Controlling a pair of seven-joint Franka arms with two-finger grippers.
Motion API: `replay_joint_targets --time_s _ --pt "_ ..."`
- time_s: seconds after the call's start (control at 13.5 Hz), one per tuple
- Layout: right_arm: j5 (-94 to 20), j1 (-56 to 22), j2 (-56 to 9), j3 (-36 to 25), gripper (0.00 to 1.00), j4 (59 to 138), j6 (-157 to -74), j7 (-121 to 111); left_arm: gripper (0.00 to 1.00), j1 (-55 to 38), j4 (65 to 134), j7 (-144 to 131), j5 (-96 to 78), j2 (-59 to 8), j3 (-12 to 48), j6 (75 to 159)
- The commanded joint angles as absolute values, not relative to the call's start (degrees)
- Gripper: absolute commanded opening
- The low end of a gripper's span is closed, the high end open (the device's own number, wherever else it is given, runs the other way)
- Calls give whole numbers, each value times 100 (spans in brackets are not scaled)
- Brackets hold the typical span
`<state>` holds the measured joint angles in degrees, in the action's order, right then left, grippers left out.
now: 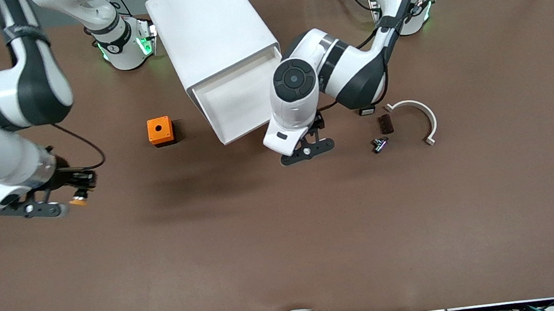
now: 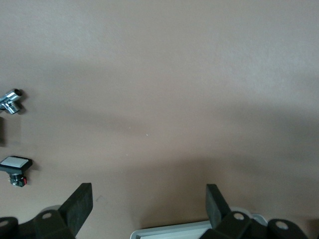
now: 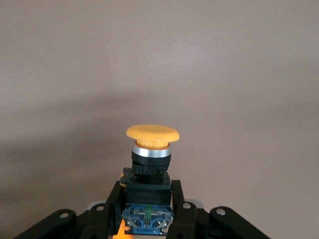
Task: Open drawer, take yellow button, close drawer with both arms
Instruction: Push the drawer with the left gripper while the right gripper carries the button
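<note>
The right gripper [image 1: 74,195] hangs over bare table [image 1: 286,238] toward the right arm's end, its fingers clamped on the black-and-blue body of the button [image 1: 78,201] — the orange-yellow cap points outward and sits clear of the fingers in the right wrist view [image 3: 152,133]. The top drawer [image 1: 239,102] of the white cabinet [image 1: 213,32] stands pulled out and looks bare inside, so closing it appears to be the step in hand. The left gripper [image 1: 308,151] hovers just past the drawer's open front, its fingers spread wide apart and holding nothing; the drawer's pale rim [image 2: 194,230] shows between them in the left wrist view.

To close it well, the left arm would do best to meet the drawer front squarely and push straight along the drawer's own line. The cabinet sits at an angle to the table's edges, so an off-line push could skew or slide the light plastic box. The right arm should keep the button well away from the drawer meanwhile.

An orange cube with a hole [image 1: 160,131] rests beside the cabinet toward the right arm's end. A curved white piece [image 1: 422,106], a dark block [image 1: 385,124] and a small metal part [image 1: 379,144] lie toward the left arm's end.

No brand, label or writing can be read — faint marks on the button's blue base are too small to make out.
</note>
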<state>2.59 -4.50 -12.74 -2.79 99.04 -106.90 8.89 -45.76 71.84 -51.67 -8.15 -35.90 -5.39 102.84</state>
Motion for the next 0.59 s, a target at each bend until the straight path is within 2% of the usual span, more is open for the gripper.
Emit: replay_joint_targets --time_s 0.0,0.3,0.52 --pt "456 94 -1169 -149 0 10500 -11448 231 100 -4693 7233 -5107 -747 -3603 -519 10458" --pt "483 746 -1519 -149 0 11214 -13057 -692 100 -4781 7260 -5106 -913 -3674 -466 10731" --pt "544 905 -2002 -158 0 11215 -13542 -896 100 -4860 7269 -5115 -1054 -3683 -466 10740"
